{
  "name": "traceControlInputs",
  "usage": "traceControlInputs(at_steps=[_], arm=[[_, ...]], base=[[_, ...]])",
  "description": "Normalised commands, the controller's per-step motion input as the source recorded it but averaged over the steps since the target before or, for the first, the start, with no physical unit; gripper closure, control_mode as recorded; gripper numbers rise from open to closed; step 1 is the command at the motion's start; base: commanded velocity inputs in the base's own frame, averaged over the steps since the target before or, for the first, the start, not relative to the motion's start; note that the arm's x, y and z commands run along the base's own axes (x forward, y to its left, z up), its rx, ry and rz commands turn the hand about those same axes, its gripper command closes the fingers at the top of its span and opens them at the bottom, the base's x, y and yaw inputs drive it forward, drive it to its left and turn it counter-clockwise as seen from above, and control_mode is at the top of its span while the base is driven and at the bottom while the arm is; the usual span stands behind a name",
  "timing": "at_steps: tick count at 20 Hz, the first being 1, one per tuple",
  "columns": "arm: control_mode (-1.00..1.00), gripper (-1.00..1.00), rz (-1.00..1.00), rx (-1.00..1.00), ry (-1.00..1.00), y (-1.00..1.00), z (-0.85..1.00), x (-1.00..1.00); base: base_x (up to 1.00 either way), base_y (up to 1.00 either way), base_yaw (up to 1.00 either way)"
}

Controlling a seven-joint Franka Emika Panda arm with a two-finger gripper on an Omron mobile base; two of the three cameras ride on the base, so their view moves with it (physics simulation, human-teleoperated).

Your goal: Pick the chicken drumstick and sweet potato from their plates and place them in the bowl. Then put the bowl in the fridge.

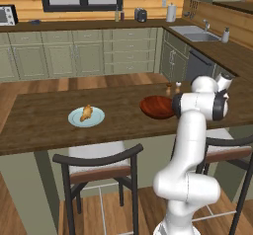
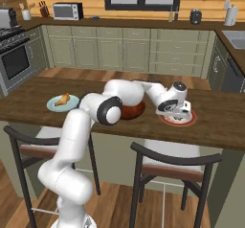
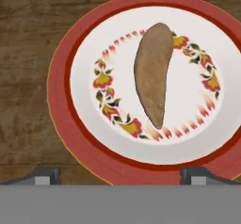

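While open, claw (image 3: 120, 175) hovers above sweet potato (image 3: 153, 73).

Surfaces and finishes, kitchen island

The counter (image 3: 28, 77) is showing dark brown wood with streaky grain and a matt face. The red-rimmed plate (image 3: 61, 105) is looking smooth and glazed, like ceramic, with a painted floral ring. The sweet potato (image 3: 153, 75) is presenting a dull, finely mottled brown skin. The bowl (image 1: 155, 105) is reading as glossy reddish-brown. The pale blue plate (image 1: 96, 118) is appearing smooth. The chicken drumstick (image 1: 87, 112) is looking golden and matt.
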Motion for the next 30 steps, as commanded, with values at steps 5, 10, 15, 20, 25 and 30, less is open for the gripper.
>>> traceControlInputs(at_steps=[5,10,15,20,25,30], arm=[[-1.0,-1.0,0.0,0.0,0.0,-0.13,-0.16,0.29],[-1.0,-1.0,0.0,0.0,0.0,-0.2,-0.11,0.3],[-1.0,-1.0,0.0,0.0,0.0,-0.01,-0.24,0.36],[-1.0,-1.0,0.0,0.0,0.0,-0.09,-0.16,0.44],[-1.0,1.0,0.0,0.0,-0.01,-0.05,-0.22,0.24],[-1.0,1.0,0.0,-0.01,-0.17,0.39,-0.89,-0.8]], base=[[0.0,0.0,0.0],[0.0,0.0,0.0],[0.0,0.0,0.0],[0.0,0.0,0.0],[0.0,0.0,0.0],[0.0,0.0,0.0]])
